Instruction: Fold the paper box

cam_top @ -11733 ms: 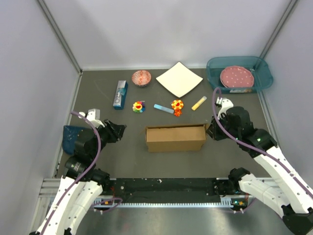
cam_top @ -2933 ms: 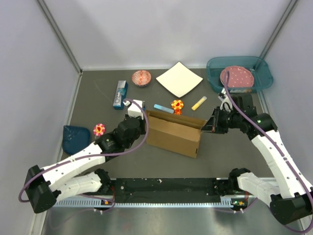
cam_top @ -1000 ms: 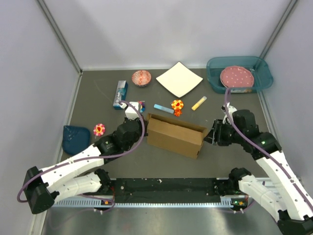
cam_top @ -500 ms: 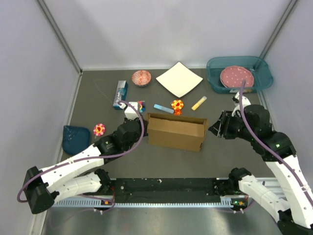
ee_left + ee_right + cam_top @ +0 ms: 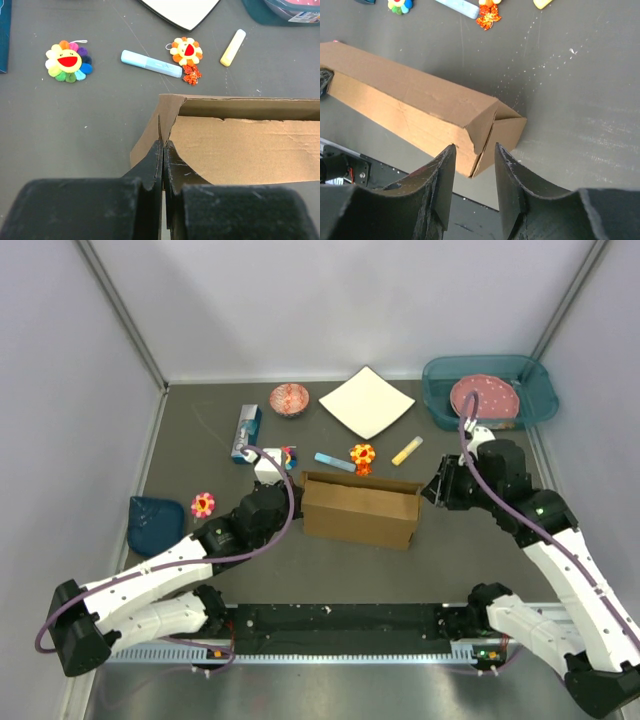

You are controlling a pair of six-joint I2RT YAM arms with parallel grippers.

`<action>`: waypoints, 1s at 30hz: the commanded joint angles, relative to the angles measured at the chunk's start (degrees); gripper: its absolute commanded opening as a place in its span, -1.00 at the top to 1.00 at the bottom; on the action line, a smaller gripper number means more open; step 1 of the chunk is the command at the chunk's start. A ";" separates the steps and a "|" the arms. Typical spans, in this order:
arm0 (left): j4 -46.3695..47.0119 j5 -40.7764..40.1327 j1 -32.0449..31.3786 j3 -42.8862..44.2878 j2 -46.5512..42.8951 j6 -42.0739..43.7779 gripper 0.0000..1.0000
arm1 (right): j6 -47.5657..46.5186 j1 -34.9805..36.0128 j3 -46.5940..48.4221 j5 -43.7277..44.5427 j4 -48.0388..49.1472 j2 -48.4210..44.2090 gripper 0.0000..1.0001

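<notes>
The brown cardboard paper box (image 5: 358,513) stands partly folded at the table's middle, long side toward me. My left gripper (image 5: 293,502) is shut on its left end flap; the left wrist view shows both fingers (image 5: 154,165) pinching that cardboard edge (image 5: 165,117), with the box's inside wall (image 5: 250,150) to the right. My right gripper (image 5: 436,490) is open just off the box's right end, not touching it. In the right wrist view the gripper (image 5: 475,147) hovers above the box's loose end flaps (image 5: 502,130).
Behind the box lie a white paper sheet (image 5: 366,401), a blue marker (image 5: 334,462), a yellow marker (image 5: 406,450), an orange flower toy (image 5: 362,457), a rainbow flower toy (image 5: 288,455), a red bowl (image 5: 289,399) and a blue carton (image 5: 245,432). A teal bin with a pink plate (image 5: 487,390) sits far right. A blue pouch (image 5: 155,520) and a flower toy (image 5: 203,504) lie left.
The left gripper stays shut on the box's left end. The right gripper has let go, pulled off the box's right end and moved a little back. The box has turned straighter.
</notes>
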 commanded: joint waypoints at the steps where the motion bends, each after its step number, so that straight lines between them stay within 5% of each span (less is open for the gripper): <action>1: -13.39 1.77 -0.31 -3.08 2.35 -0.64 1.00 | -1.31 0.40 -0.90 1.95 4.74 1.08 0.30; 12: -13.30 2.38 -0.31 -3.17 2.17 -1.08 1.00 | -1.66 0.49 -5.03 2.83 8.25 1.87 0.71; 16: -12.86 3.08 -0.31 -3.52 2.17 -1.51 1.00 | -1.66 0.49 -6.35 2.66 8.26 1.17 1.00; 30: -12.07 4.05 -0.40 -4.22 1.03 -2.57 1.00 | 4.31 7.42 -13.73 8.36 2.99 -1.82 1.00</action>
